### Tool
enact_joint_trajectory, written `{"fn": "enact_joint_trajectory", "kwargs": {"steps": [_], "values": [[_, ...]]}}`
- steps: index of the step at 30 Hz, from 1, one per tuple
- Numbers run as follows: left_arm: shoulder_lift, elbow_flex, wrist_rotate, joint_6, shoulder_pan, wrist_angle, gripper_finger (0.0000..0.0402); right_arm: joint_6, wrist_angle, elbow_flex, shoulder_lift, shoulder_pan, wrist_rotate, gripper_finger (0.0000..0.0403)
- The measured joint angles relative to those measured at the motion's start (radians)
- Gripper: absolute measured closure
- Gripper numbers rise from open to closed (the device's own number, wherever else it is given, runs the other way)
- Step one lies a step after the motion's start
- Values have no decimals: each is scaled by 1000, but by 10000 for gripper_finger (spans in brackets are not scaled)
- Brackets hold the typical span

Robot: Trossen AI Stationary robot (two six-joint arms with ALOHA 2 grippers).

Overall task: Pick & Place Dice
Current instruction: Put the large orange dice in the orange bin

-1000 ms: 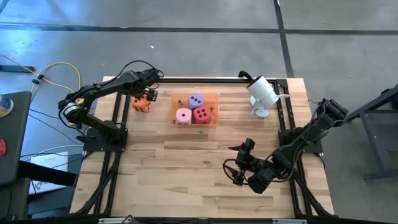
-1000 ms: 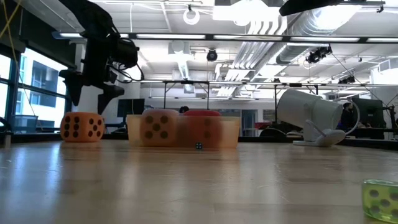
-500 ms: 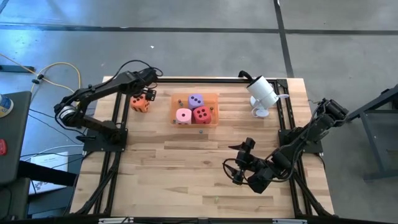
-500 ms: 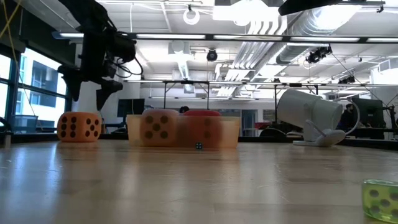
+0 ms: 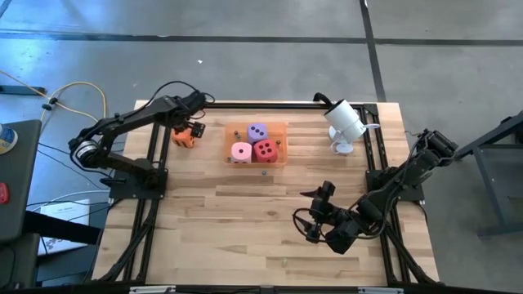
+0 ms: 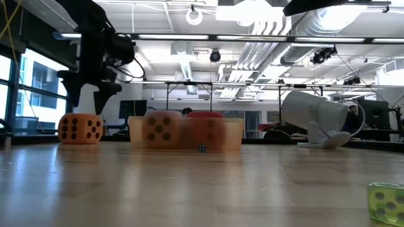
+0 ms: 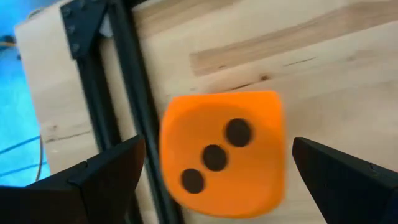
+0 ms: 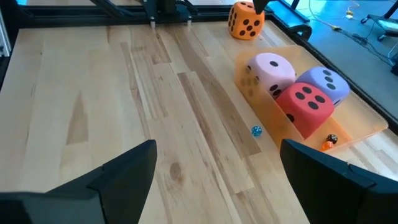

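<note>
The orange die (image 5: 185,135) rests on the table near the far left corner, three pips on its top face (image 7: 221,155). My left gripper (image 7: 219,144) hangs open just above it, one finger on each side, its fingertips at the die's top edge; the low view shows the die nudged slightly left. The purple die (image 5: 257,131), pink die (image 5: 241,151) and red die (image 5: 264,149) sit inside the translucent orange tray (image 5: 282,155). My right gripper (image 5: 315,215) waits open over the near right of the table (image 8: 214,186).
A white cylinder-shaped device on a stand (image 5: 343,122) stands at the far right. A tiny blue die (image 8: 256,130) lies in front of the tray, and a small green translucent die (image 6: 385,202) lies near the near edge. A black frame rail (image 7: 124,93) runs beside the orange die.
My left arm has swung its elbow outward, and its gripper has drifted slightly toward the table's left edge, staying open above the orange die. The right arm has kept still.
</note>
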Motion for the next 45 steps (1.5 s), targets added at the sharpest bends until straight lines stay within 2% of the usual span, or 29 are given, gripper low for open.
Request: {"fn": "enact_joint_trajectory", "kwargs": {"steps": [7,15,18,24,29,40,45], "values": [[-2,-32,3,-12,51,1,5,3,0,0,0,0,-13,69],[-2,-43,26,-15,52,5,5,11,0,0,0,0,-13,69],[2,-80,30,-14,58,-14,5,11,0,0,0,1,-14,69],[-4,-162,32,-12,105,50,5,11,0,0,0,9,-17,69],[-5,-182,112,19,130,85,5,6,0,0,0,7,-14,69],[-4,-217,140,0,107,141,5,0,1,0,0,1,-6,69],[-6,-251,105,-15,89,181,5,0,1,0,0,1,-6,69]]}}
